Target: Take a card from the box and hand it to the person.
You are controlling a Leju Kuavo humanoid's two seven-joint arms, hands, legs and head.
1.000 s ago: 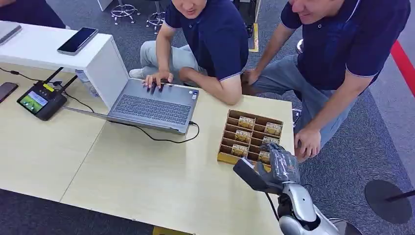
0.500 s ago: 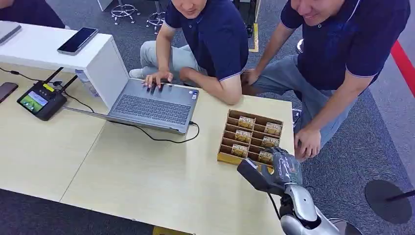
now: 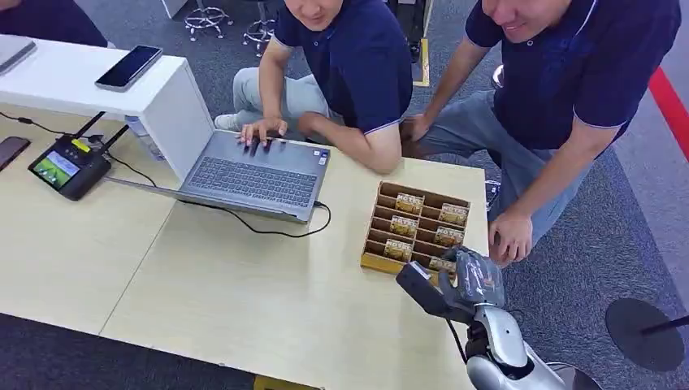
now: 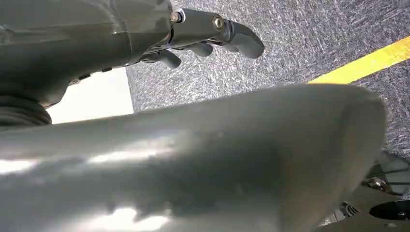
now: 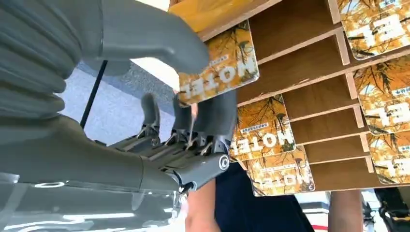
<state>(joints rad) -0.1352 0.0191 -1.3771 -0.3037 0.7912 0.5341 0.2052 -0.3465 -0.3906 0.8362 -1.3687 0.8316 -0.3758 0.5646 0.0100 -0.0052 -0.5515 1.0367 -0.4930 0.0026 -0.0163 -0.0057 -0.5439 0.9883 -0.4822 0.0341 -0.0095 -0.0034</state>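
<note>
A wooden box (image 3: 382, 262) with several slots stands at the table's right end, and orange hotel cards (image 3: 409, 203) lie in its slots. My right hand (image 3: 465, 282) hovers at the box's near right corner. In the right wrist view, its thumb and fingers (image 5: 212, 116) pinch one orange card (image 5: 220, 72), lifted off the box (image 5: 300, 58). More cards (image 5: 263, 140) stay in the slots behind it. My left hand (image 4: 212, 34) hangs over grey carpet, fingers loosely apart and holding nothing.
A person's hand (image 3: 510, 236) rests on his knee just right of the box. A second person types on a laptop (image 3: 256, 179) at the back. The laptop's cable (image 3: 268, 231) crosses the table, and a controller (image 3: 67, 166) sits far left.
My right hand has drawn back from the box's near slots toward me, bringing a card with it. The people and the box have stayed put.
</note>
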